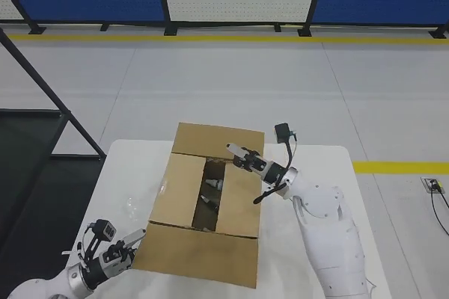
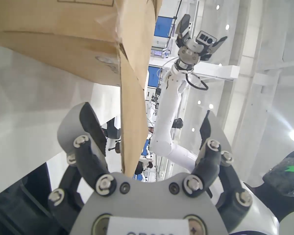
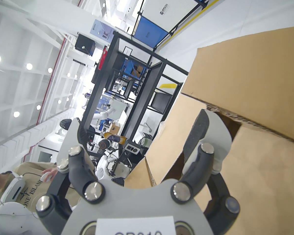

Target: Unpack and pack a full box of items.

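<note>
Table (image 1: 127, 168), white and smooth, bearing a brown corrugated cardboard box (image 1: 209, 217) at centre. Left gripper (image 2: 147, 123), fingers spread, straddles a flap edge at the box's near corner. Right gripper (image 1: 237, 155), likewise spread, hangs above the far flaps. Small items (image 1: 215, 182) lie in the gap between flaps.

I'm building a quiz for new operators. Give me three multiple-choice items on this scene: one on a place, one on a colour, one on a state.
1. Where is the left gripper? A over the gap; B at the box's near left corner; C on the floor.
2. The table is: A black; B white; C green.
3. The box's top flaps are: A taped shut; B torn off; C parted, leaving a gap.
Answers: B, a flap edge runs between its open jaws; B, its bare top is white; C, items show through the gap.
</note>
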